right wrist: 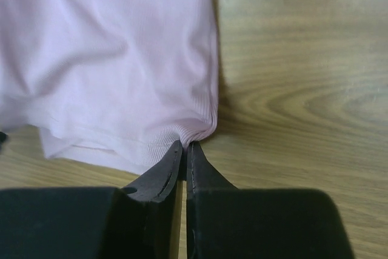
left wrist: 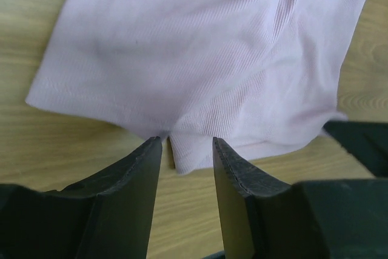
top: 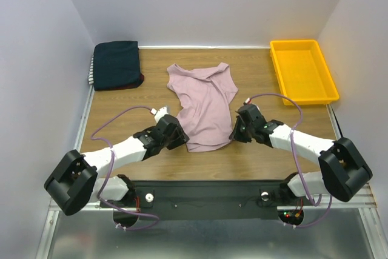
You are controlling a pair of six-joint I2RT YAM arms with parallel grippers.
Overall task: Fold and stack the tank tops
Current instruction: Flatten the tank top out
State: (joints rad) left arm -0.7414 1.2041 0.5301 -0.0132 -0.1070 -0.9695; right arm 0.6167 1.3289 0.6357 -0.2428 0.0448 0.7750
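Note:
A pale dusty-pink tank top lies spread on the wooden table, hem toward me. My left gripper is open at the hem's left corner; in the left wrist view a corner of the pink cloth sits between its fingertips, not pinched. My right gripper is shut on the hem's right corner; in the right wrist view the pink cloth bunches at its closed tips. A folded pile with a dark navy top uppermost lies at the far left corner, striped and red edges showing.
A yellow plastic tray stands at the far right of the table. White walls close in the left, back and right sides. A metal rail runs along the table's left edge.

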